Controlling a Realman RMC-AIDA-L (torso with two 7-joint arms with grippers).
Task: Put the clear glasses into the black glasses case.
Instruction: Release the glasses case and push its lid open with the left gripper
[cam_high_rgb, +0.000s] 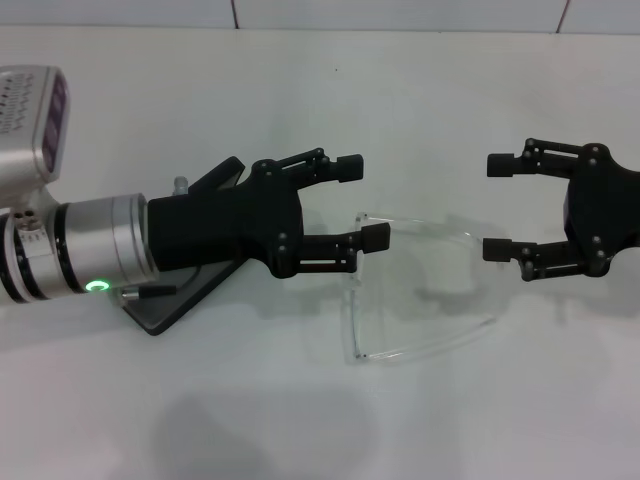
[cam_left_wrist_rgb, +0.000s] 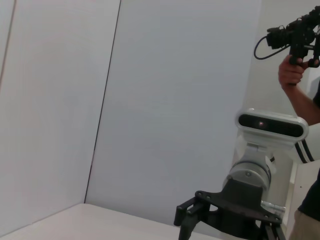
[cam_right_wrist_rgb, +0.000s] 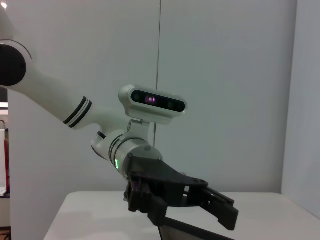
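Note:
The clear glasses (cam_high_rgb: 352, 312) lie on the white table (cam_high_rgb: 250, 420) in the head view, arms unfolded and pointing toward the right side. My left gripper (cam_high_rgb: 363, 203) is open; one of its fingertips (cam_high_rgb: 376, 237) is over the glasses' far corner, well above them and not touching. The black glasses case (cam_high_rgb: 172, 308) lies open under the left wrist, grey lining up, mostly hidden by the arm. My right gripper (cam_high_rgb: 497, 208) is open, facing the left one just past the ends of the glasses' arms, with nothing in it.
The left arm (cam_right_wrist_rgb: 125, 150) with its wrist camera (cam_right_wrist_rgb: 152, 102) fills the right wrist view. A person's hand holding a camera (cam_left_wrist_rgb: 292, 37) shows beyond the right arm (cam_left_wrist_rgb: 250, 172) in the left wrist view. A white wall backs the table.

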